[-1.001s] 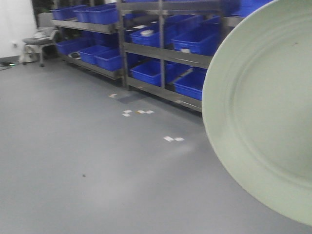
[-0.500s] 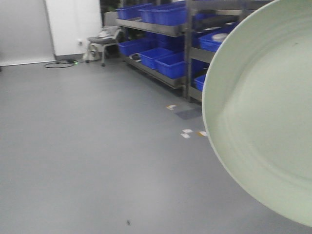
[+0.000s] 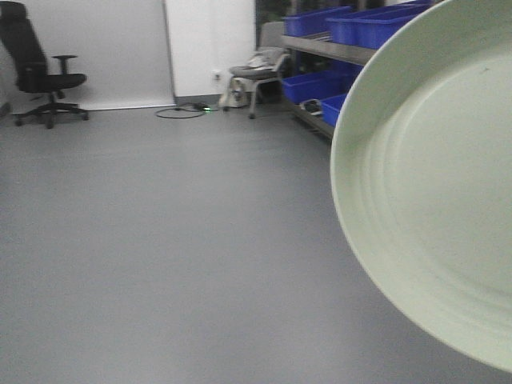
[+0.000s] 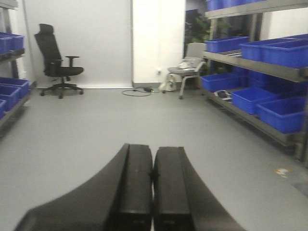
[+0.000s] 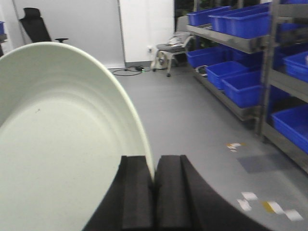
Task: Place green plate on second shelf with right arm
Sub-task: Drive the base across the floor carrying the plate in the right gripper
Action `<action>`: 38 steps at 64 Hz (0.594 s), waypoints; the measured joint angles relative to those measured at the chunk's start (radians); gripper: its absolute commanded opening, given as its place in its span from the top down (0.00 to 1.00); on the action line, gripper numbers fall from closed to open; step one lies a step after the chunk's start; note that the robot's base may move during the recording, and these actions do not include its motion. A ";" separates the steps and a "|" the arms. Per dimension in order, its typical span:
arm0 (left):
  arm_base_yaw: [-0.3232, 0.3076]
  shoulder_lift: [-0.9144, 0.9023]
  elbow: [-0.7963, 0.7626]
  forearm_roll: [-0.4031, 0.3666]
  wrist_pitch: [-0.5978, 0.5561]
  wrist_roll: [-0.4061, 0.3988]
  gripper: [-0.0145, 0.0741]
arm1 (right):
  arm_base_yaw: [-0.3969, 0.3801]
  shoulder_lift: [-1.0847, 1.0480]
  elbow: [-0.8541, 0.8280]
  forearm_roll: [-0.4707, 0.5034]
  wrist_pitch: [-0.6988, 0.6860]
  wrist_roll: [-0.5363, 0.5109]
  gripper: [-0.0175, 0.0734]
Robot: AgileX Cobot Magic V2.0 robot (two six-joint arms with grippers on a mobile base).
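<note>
The pale green plate [image 3: 436,200] fills the right side of the front view, held up on edge in the air. In the right wrist view the same green plate [image 5: 57,144] fills the left half, and my right gripper [image 5: 154,179] is shut on its rim, one black finger on each side. My left gripper [image 4: 153,171] is shut with nothing between its fingers, pointing along the floor. The shelf rack [image 5: 240,43] with its blue bins stands to the right in the right wrist view; only its left end [image 3: 336,48] shows in the front view.
Grey floor stretches ahead. A black office chair [image 3: 36,68] stands at the far left by the white wall. A small grey chair [image 3: 256,72] with things on it and a cable [image 3: 180,112] lie near the wall. Blue bins [image 4: 284,113] line the racks; paper scraps [image 5: 262,204] lie on the floor.
The front view has swung left: the shelf racks slid off to the right, and the white wall and office chair came into view. The plate keeps its place in the frame.
</note>
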 measured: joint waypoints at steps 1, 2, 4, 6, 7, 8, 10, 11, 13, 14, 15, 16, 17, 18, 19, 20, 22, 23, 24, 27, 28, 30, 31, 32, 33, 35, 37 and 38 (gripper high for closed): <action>0.000 0.000 0.000 0.000 0.000 0.000 0.69 | 0.000 0.000 0.000 0.000 0.000 0.000 0.75; 0.000 0.000 0.000 0.000 0.000 0.000 0.69 | 0.000 0.000 0.000 0.000 0.000 0.000 0.75; 0.000 0.000 0.000 0.000 0.000 0.000 0.69 | 0.000 0.000 0.000 0.000 0.000 0.000 0.75; 0.000 0.000 0.000 0.000 0.000 0.000 0.69 | 0.000 0.000 0.000 0.000 0.000 0.000 0.75; 0.000 0.000 0.000 0.000 0.000 0.000 0.69 | 0.000 0.000 0.000 0.000 0.000 0.000 0.75; 0.000 0.000 0.000 0.000 0.000 0.000 0.69 | 0.000 0.000 0.000 0.000 0.000 0.000 0.75; 0.000 0.000 0.000 0.000 0.000 0.000 0.69 | 0.000 0.000 0.000 0.000 0.000 0.000 0.75; 0.000 0.000 0.000 0.000 0.000 0.000 0.69 | 0.000 0.000 0.000 0.000 0.000 0.000 0.75; 0.000 0.000 0.000 0.000 0.000 0.000 0.69 | 0.000 0.000 0.000 0.000 0.000 0.000 0.75; 0.000 0.000 0.000 0.000 0.000 0.000 0.69 | 0.000 0.000 0.000 0.000 0.000 0.000 0.75; 0.000 0.000 0.000 0.000 0.000 0.000 0.69 | 0.000 0.000 0.000 0.000 0.000 0.000 0.75; 0.000 0.000 0.000 0.000 0.000 0.000 0.69 | 0.000 0.000 0.000 0.000 0.000 0.000 0.75; 0.000 0.000 0.000 0.000 0.000 0.000 0.69 | 0.000 0.000 0.000 0.000 0.000 0.000 0.75; 0.000 0.000 0.000 0.000 0.000 0.000 0.69 | 0.000 0.000 0.000 0.000 0.000 0.000 0.75; 0.000 0.000 0.000 0.000 0.000 0.000 0.69 | 0.000 0.000 0.000 0.000 0.000 0.000 0.75; 0.000 0.000 0.000 0.000 0.000 0.000 0.69 | 0.000 0.000 0.000 0.000 0.000 0.000 0.75; 0.000 0.000 0.000 0.000 0.000 0.000 0.69 | 0.000 0.000 0.000 0.000 0.000 0.000 0.75; 0.000 0.000 0.000 0.000 0.000 0.000 0.69 | 0.000 0.000 0.000 0.000 0.000 0.000 0.75; 0.000 0.000 0.000 0.000 0.000 0.000 0.69 | 0.000 0.000 0.000 0.000 0.000 0.000 0.75; 0.000 0.000 0.000 0.000 0.000 0.000 0.69 | 0.000 0.000 0.000 0.000 0.000 0.000 0.75; 0.000 0.000 0.000 0.000 0.000 0.000 0.69 | 0.000 0.000 0.000 0.000 0.000 0.000 0.75; 0.000 0.000 0.000 0.000 0.000 0.000 0.69 | 0.000 0.000 0.000 0.000 0.000 0.000 0.75; 0.000 0.000 0.000 0.000 0.000 0.000 0.69 | 0.000 0.000 0.000 0.000 0.000 0.000 0.75; 0.000 0.000 0.000 0.000 0.000 0.000 0.69 | 0.000 0.000 0.000 0.000 0.000 0.000 0.75; 0.000 0.000 0.000 0.000 0.000 0.000 0.69 | 0.000 0.000 0.000 0.000 0.000 0.000 0.75; 0.000 0.000 0.000 0.000 0.000 0.000 0.69 | 0.000 0.000 0.000 0.000 0.000 0.000 0.75; 0.000 0.000 0.000 0.000 0.000 0.000 0.69 | 0.000 0.000 0.000 0.000 0.000 0.000 0.75; 0.000 0.000 0.000 0.000 0.000 0.000 0.69 | 0.000 0.000 0.000 0.000 0.000 0.000 0.75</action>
